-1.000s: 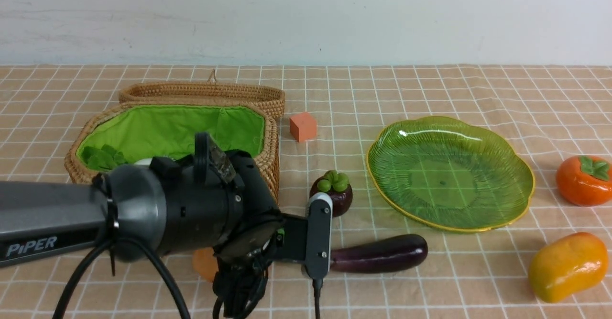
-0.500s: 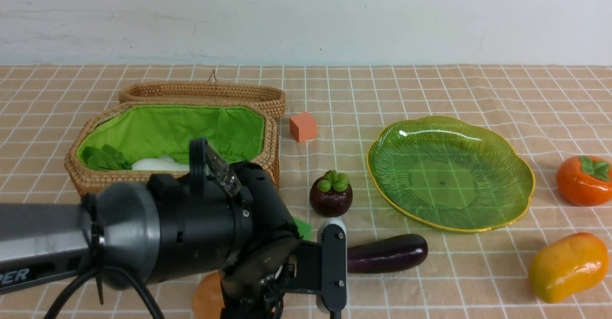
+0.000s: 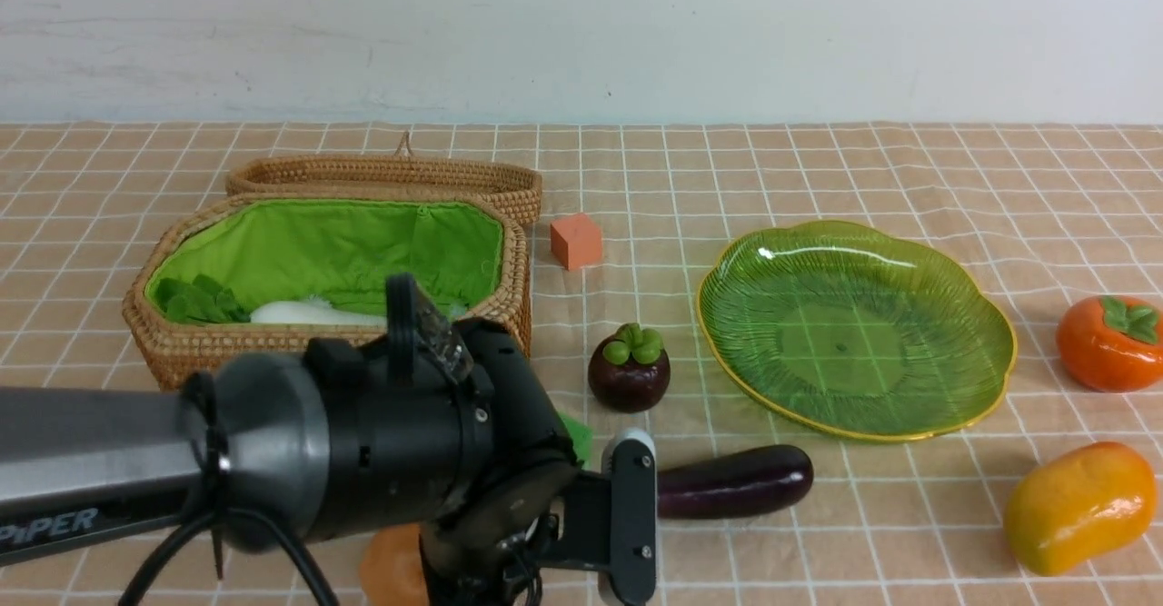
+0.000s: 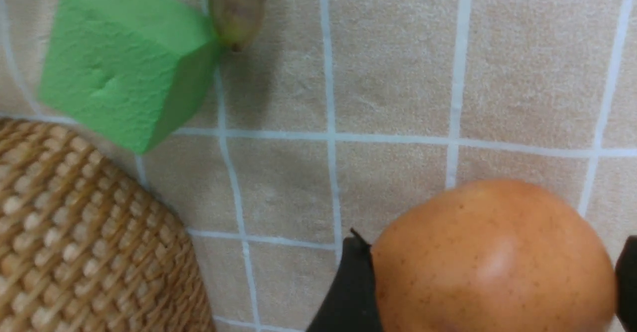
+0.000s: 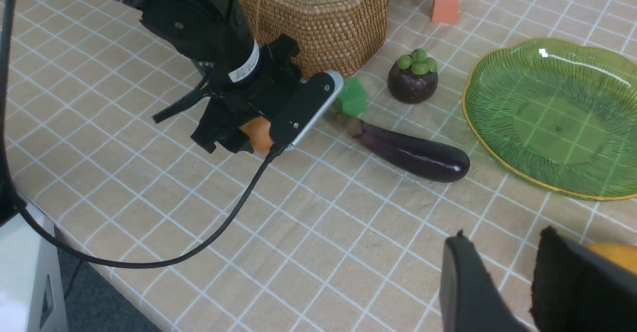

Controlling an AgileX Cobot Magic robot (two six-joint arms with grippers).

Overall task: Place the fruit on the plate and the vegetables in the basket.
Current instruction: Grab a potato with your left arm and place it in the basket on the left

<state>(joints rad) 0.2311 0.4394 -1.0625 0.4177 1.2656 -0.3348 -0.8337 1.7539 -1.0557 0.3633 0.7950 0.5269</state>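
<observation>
My left gripper (image 4: 490, 237) is open around the brown-orange potato (image 4: 492, 267), which sits on the cloth in front of the basket (image 3: 273, 342); the potato also shows in the front view (image 3: 391, 574). The white radish (image 3: 300, 313) lies inside the basket. The purple eggplant (image 3: 736, 481) lies in front of the mangosteen (image 3: 629, 370). The green plate (image 3: 854, 329) is empty. The persimmon (image 3: 1110, 342) and mango (image 3: 1077, 506) lie right of it. My right gripper (image 5: 502, 237) is slightly open and empty above the cloth, beside the mango (image 5: 612, 252).
A green cube (image 4: 124, 63) lies between the basket wall (image 4: 74, 252) and the eggplant's stem (image 4: 234, 8). An orange cube (image 3: 575, 241) sits right of the basket lid (image 3: 382, 174). The table's near edge shows in the right wrist view (image 5: 30, 212).
My left arm has come a little nearer to me, in front of the basket, onto the potato. The radish in the basket has come into view. Nothing else moved.
</observation>
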